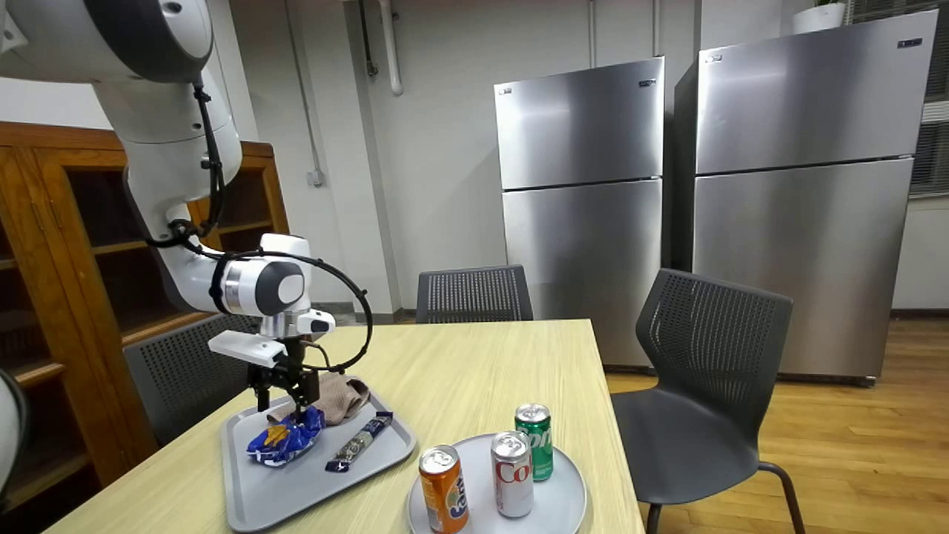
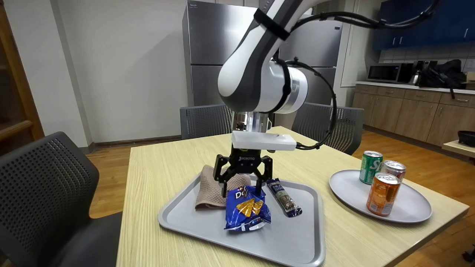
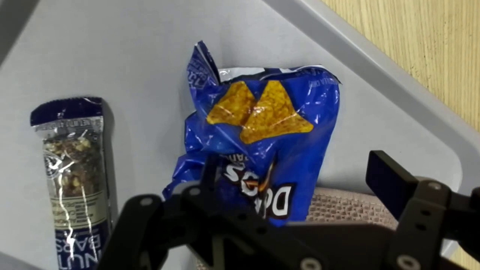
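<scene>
- Doritos bag: glossy, crinkled plastic film.
- Nut bar wrapper: glossy plastic film.
- Tray: smooth, matt plastic.
- Cloth: rough, waffle-textured fabric.
- Surface: matt, wood-grained.
- Fanta can: glossy metal.
- Hand: matt finish.

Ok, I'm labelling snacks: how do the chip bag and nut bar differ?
The chip bag is broad and crumpled; the nut bar is narrow and straight. The bag is mostly bright blue; the bar has dark ends and a brownish middle. Both lie on the tray.

We believe this is a kitchen, because we see two tall silver steel refrigerators, dark-blue wall cabinets and one boxy, dark-fronted microwave.
</scene>
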`<state>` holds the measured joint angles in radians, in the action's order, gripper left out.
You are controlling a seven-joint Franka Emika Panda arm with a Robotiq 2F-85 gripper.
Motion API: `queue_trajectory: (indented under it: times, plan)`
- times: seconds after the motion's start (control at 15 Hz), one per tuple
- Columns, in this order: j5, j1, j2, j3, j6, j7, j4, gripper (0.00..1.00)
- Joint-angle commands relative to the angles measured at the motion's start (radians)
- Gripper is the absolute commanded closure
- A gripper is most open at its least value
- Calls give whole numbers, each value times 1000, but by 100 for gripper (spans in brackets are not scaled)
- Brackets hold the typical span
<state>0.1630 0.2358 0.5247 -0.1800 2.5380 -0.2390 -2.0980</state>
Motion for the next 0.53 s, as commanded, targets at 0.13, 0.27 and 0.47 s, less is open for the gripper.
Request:
queue_trajectory:
  times: [0.13,0.27,0.47]
  plan:
    - [-12,18,0,19,-15,-18,15,0]
    - [-10,17,-4,18,-17,-16,13,0]
    - [-19,21,-8,21,-15,-16,10,26]
